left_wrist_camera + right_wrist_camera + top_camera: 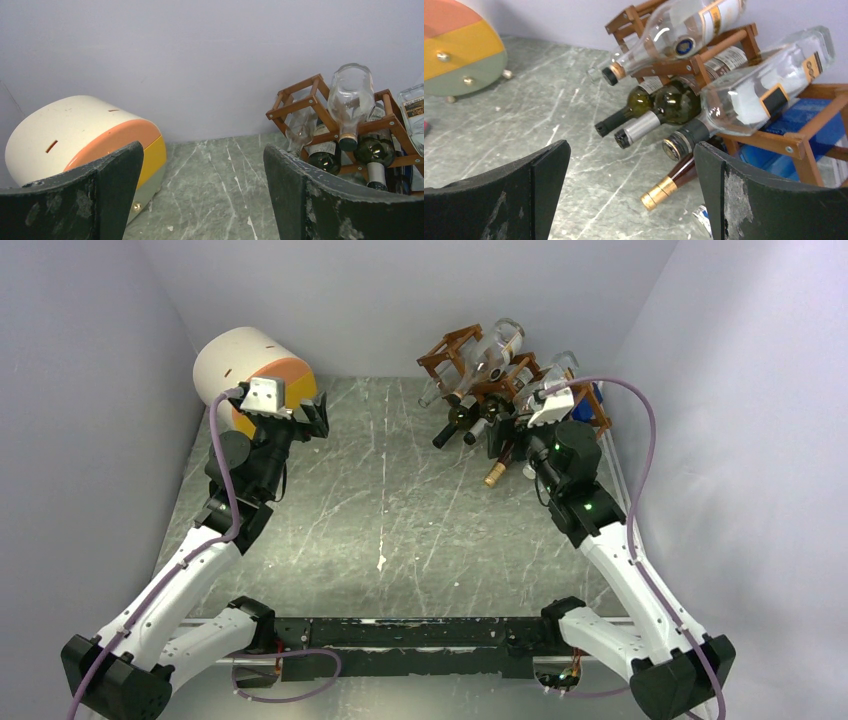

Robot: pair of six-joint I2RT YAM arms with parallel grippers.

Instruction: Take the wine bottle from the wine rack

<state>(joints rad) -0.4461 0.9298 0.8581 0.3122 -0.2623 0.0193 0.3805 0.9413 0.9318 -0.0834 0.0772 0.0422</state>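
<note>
Left hand: we see its fingers standing well apart with nothing between them, held above the counter just beside the white-and-orange cylinder at the far left.
Right hand: its fingers are spread wide and empty. It faces the bottle necks from close by and touches none of them that we can see.
Wine rack: a reddish-brown lattice at the far right of the counter, near the back wall and well apart from the cylinder.
Top clear bottle: it lies across the top of the rack, its dark-capped neck sticking out to the left.
Second clear bottle: it lies on the rack's right side, neck sloping down towards our right hand.
Dark green wine bottles: two lie side by side in the lower cubbies, necks poking out over the counter.
Gold-capped bottle: it is the lowest, under the others. We cannot tell whether it rests on the counter.
Blue item: it sits behind the rack's right frame. We cannot tell what it is.
</note>
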